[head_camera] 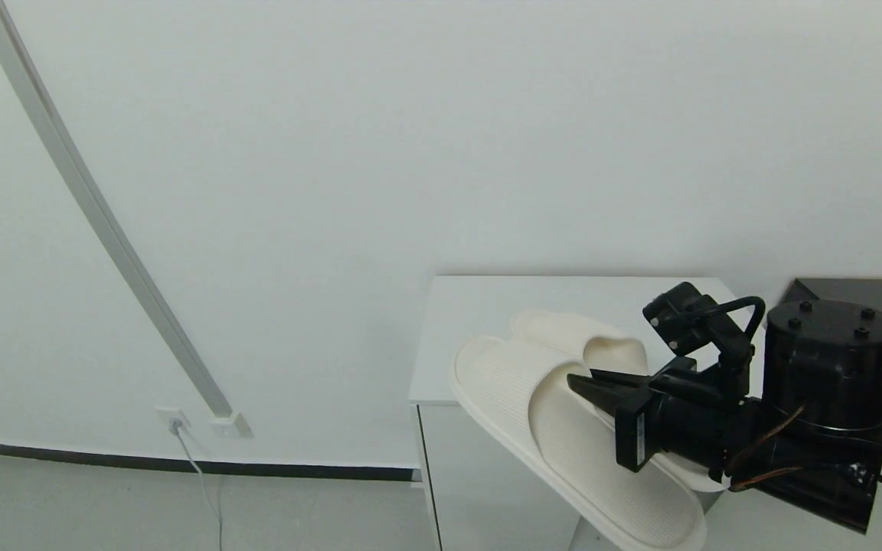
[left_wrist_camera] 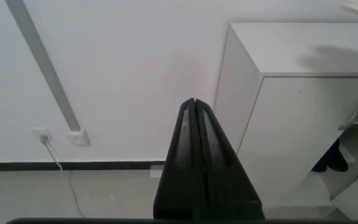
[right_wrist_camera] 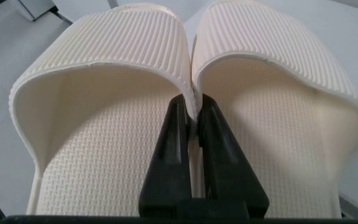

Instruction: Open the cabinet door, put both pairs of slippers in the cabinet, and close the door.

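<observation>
Now right fingers (right_wrist_camera: 176,143) clamp slippers (head_camera: 517,383) over the cabinet (head_camera: 563,295) edge; left fingers (left_wrist_camera: 188,143) pressed together.

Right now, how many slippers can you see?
2. The near slipper and the far slipper sit side by side, inner edges pinched together in the right end effector, by the white cabinet. More may be hidden.

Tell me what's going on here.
The right gripper is shut on a pair of cream slippers, pinching their inner edges together and holding them in the air over the front of the white cabinet. The left gripper is shut and empty, off to the cabinet's side. From there part of the cabinet's inside shows, with dark shoes on a shelf, so the door looks open. The slippers are not yet inside.
</observation>
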Controlling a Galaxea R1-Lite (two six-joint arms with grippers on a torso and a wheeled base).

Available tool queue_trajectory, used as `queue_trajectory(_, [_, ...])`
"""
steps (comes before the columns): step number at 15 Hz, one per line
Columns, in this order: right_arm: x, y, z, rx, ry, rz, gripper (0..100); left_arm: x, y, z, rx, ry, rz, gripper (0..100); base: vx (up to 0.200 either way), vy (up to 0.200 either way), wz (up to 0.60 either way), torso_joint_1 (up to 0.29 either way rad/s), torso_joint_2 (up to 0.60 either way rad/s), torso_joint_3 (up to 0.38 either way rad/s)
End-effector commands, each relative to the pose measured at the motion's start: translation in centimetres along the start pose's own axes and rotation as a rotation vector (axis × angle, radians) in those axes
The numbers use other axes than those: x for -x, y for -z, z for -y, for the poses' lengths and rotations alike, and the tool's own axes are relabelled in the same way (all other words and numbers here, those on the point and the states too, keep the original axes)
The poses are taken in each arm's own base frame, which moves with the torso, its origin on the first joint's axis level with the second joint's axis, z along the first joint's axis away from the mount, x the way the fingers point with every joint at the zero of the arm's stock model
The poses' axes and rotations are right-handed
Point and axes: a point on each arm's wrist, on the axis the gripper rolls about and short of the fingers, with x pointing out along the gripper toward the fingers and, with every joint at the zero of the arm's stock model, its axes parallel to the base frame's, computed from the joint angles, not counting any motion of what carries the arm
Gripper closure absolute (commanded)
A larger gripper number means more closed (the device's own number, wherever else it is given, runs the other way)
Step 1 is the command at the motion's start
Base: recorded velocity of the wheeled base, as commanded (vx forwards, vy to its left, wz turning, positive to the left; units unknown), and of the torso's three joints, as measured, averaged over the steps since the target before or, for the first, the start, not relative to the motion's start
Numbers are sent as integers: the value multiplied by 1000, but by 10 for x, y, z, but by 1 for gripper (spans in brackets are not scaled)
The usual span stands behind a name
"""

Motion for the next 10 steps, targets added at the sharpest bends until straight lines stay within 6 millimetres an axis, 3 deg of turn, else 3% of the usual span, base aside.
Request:
queue_trajectory(1, [0, 2, -4, 4, -14, -6, 100, 0, 0, 0, 0, 0, -1, 100, -200, 0, 0, 2, 7, 7])
queue_trajectory(2, [0, 2, -5, 6, -18, -8, 100, 0, 0, 0, 0, 0, -1, 100, -200, 0, 0, -7, -2, 7])
queue_trajectory(10, [1, 5, -7, 20, -19, -17, 100, 0, 0, 0, 2, -1, -1, 100, 0, 0, 0, 0, 0, 0])
